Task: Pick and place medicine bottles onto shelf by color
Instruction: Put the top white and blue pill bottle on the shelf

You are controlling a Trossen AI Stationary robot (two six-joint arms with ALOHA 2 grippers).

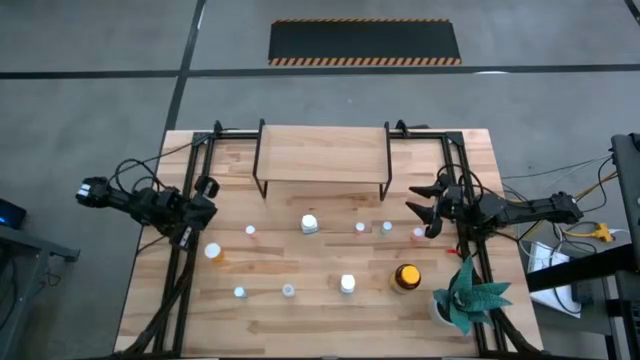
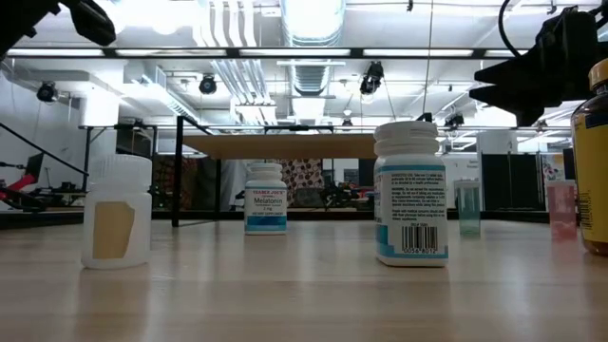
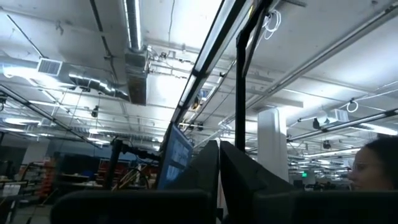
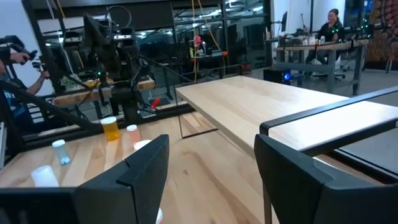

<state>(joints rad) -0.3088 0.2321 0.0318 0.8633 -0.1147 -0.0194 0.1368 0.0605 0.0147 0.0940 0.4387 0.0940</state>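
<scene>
Small medicine bottles stand scattered on the table in front of the shelf (image 1: 320, 160): a white one (image 1: 310, 223), another white one (image 1: 347, 284), an amber one with a yellow label (image 1: 406, 277), a white-capped orange one (image 1: 213, 251) and several tiny vials. The shelf is a light-wood board on thin black legs near the far edge. My left gripper (image 1: 205, 187) hangs shut above the table's left side, tipped up toward the ceiling (image 3: 219, 168). My right gripper (image 1: 425, 213) stands open and level above the right side, empty (image 4: 211, 174), facing the shelf (image 4: 280, 102).
A green spiky plant (image 1: 468, 295) sits at the near right corner beside the amber bottle. Black frame rails (image 1: 190, 200) run along both sides of the table. People show in the room beyond the table. Bare wood lies between the bottles and under the shelf.
</scene>
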